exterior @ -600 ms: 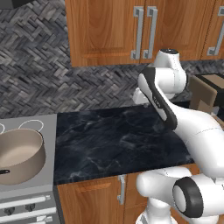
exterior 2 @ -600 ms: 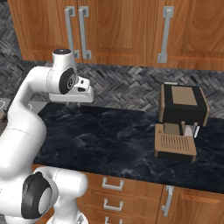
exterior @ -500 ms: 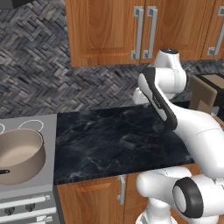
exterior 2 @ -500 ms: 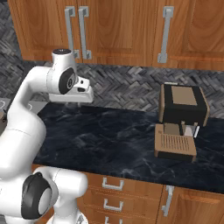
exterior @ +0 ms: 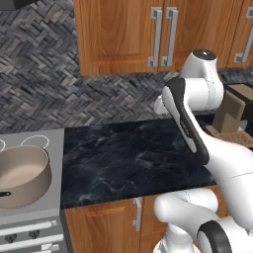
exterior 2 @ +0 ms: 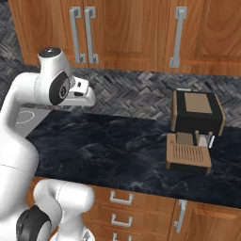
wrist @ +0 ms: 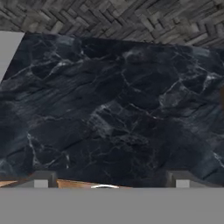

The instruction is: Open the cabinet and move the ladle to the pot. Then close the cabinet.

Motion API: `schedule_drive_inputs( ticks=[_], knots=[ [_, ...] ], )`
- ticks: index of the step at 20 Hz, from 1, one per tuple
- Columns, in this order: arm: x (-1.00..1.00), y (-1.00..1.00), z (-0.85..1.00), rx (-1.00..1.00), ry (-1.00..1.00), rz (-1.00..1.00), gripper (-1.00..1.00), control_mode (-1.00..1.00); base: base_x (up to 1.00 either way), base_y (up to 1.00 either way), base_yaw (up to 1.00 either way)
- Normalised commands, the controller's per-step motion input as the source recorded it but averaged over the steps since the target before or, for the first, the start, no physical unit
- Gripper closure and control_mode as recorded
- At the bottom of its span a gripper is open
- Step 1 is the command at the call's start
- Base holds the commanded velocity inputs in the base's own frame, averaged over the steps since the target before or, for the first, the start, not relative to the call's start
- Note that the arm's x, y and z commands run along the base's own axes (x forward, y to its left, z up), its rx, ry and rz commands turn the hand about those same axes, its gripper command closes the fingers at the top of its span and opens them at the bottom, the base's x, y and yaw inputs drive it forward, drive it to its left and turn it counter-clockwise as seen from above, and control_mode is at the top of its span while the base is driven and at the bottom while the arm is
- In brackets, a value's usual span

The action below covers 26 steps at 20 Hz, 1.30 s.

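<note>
Two long silver bar handles [exterior: 163,36] ran vertically down the meeting edges of the wooden cabinet [exterior: 118,34], and both doors were shut, so nothing of the ladle could be seen — presumably it lay behind them. The white arm was folded over the dark marble counter [exterior: 128,158], its gripper [wrist: 111,179] pointing down at the stone with the two dark fingertips [wrist: 41,179] set wide apart and nothing between them. From the gripper, the cabinet sat above and behind, up on the wall past the herringbone backsplash [exterior 2: 136,92]; reaching it looked to call for lifting the hand and turning it to face the doors. Each handle's long axis stood upright, so the open jaws would likely need to straddle a bar from its two sides, closing horizontally. The pot [exterior: 22,175] rested low and off to the gripper's left on the grey stove top [exterior: 54,143], mouth upward, white burner rings marked behind it. A brown coffee machine [exterior 2: 195,127] stood on the counter to the gripper's right, well apart. No step of the task appeared done — the opening of a door came first.
</note>
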Motion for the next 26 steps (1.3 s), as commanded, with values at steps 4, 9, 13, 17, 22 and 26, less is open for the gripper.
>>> schedule_drive_inputs(
  ticks=[4, 9, 13, 17, 22, 26],
  knots=[
    [0.00, -0.13, 0.84, 0.00, -0.04, -0.02, -1.00, -1.00, 0.00, 0.00, 0.00],
    [0.00, -0.18, 0.88, 0.00, -0.22, -0.01, -1.00, -1.00, 0.00, 0.00, 0.00],
    [0.04, -0.14, 0.79, 0.00, -0.25, -0.01, -1.00, -1.00, 0.00, 0.00, 0.00],
    [0.18, -0.06, 0.54, 0.03, -0.20, 0.00, -1.00, -1.00, 0.00, 0.00, 0.00],
    [0.21, -0.01, 0.28, 0.04, -0.16, 0.00, -1.00, -1.00, 0.00, 0.00, 0.00],
    [0.27, -0.04, 0.08, 0.03, -0.10, -0.02, -1.00, -1.00, 0.00, 0.00, 0.00]
  ],
)
